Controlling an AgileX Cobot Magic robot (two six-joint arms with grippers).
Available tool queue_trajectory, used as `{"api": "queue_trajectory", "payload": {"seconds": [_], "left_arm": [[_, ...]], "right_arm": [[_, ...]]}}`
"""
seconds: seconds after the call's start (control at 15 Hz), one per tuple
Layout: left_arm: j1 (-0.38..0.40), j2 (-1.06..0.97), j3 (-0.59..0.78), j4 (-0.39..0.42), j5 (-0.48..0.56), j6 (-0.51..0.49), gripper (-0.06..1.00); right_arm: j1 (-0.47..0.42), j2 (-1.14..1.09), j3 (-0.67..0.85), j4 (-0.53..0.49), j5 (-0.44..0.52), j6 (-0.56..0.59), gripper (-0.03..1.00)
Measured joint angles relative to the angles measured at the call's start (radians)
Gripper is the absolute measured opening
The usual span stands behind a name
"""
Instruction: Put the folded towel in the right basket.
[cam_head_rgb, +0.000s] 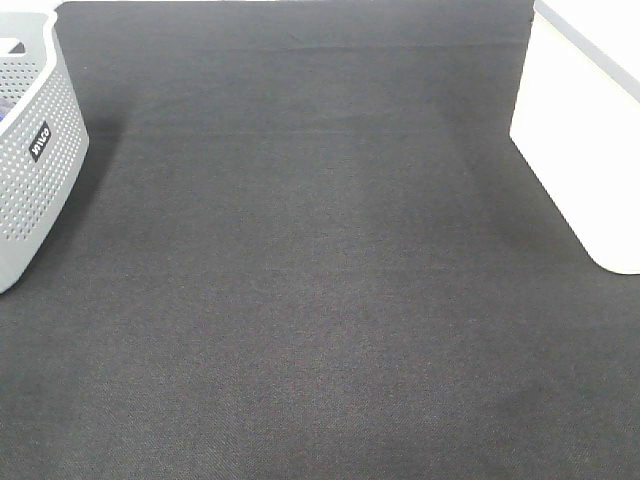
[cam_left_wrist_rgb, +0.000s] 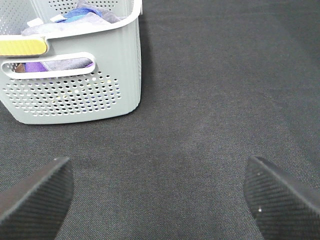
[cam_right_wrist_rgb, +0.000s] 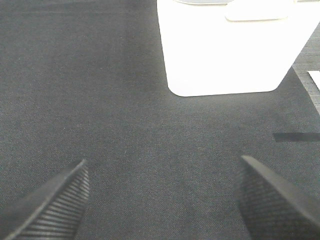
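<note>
A grey perforated basket (cam_head_rgb: 30, 150) stands at the left edge of the dark mat; in the left wrist view (cam_left_wrist_rgb: 75, 95) it holds crumpled cloths (cam_left_wrist_rgb: 75, 20) in blue, purple and grey. A plain white basket (cam_head_rgb: 590, 150) stands at the right edge and shows in the right wrist view (cam_right_wrist_rgb: 225, 50). No folded towel lies on the mat. My left gripper (cam_left_wrist_rgb: 160, 200) is open and empty over bare mat, short of the grey basket. My right gripper (cam_right_wrist_rgb: 162, 200) is open and empty, short of the white basket. Neither gripper shows in the exterior high view.
The dark mat (cam_head_rgb: 320, 280) covers the table between the two baskets. A pale strip of table (cam_right_wrist_rgb: 314, 80) and a dark tape mark (cam_right_wrist_rgb: 295, 136) lie beside the white basket in the right wrist view.
</note>
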Motion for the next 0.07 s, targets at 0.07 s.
{"api": "queue_trajectory", "payload": {"seconds": [0.07], "left_arm": [[0.0,0.0,0.0,0.0,0.0,0.0,0.87]], "right_arm": [[0.0,0.0,0.0,0.0,0.0,0.0,0.76]]}}
